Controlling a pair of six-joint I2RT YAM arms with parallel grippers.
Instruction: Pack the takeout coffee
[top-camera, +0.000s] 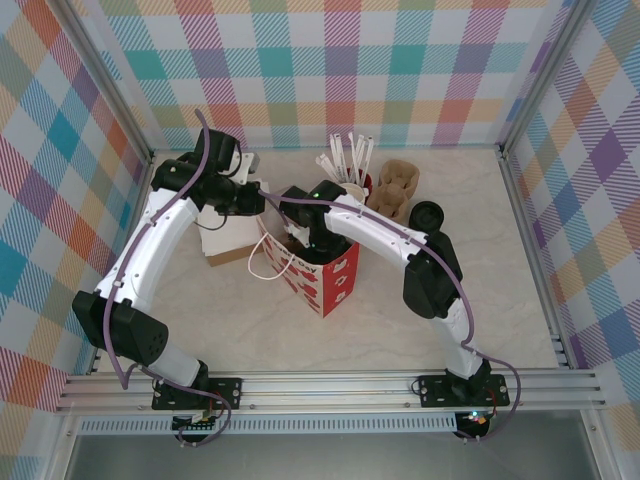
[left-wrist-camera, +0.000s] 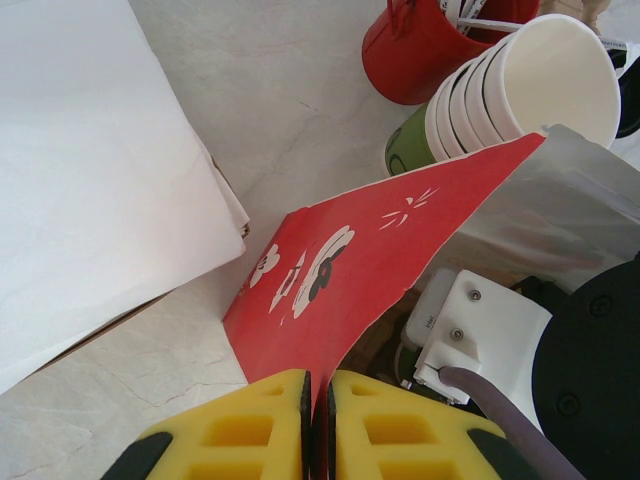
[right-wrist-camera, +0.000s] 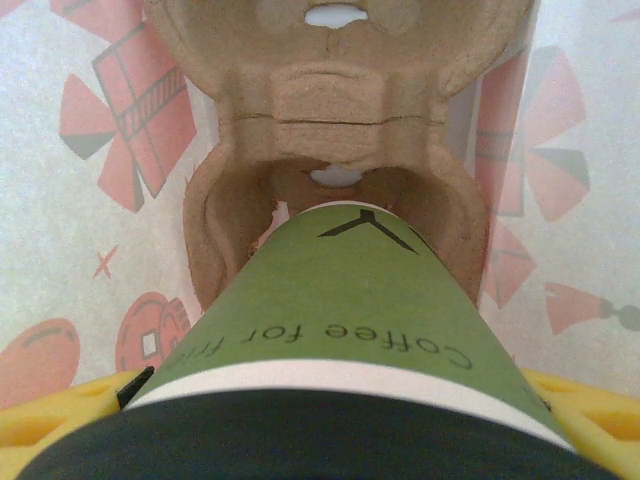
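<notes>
Right claw (right-wrist-camera: 325, 440) stands wide, its yellow fingers (right-wrist-camera: 55, 425) clamped on either side of the cup (right-wrist-camera: 340, 300) near its lidded top, so the cup points base-first away from the wrist. It is down inside the red bag (top-camera: 335, 280), which stands on the counter (top-camera: 300, 340) between the two arms. The cup's base sits at the mouth of the near pocket of the cardboard carrier (right-wrist-camera: 330, 90) inside the bag. Whether the base has bottomed out in that pocket I cannot tell, because the green wall hides the contact. Left claw (left-wrist-camera: 318, 425) is pinched nearly shut on the bag's top edge, holding that side up and the mouth open. I judge the step in hand to be seating the cup in the carrier, late in the packing. The next move calls for a slow, straight push along the cup's own axis until it wedges in the pocket. After that the fingers should spread and the arm lift out vertically, clearing the rim without dragging it. The left grip should hold until the right arm is out, or the paper wall may fold in on the cup.
</notes>
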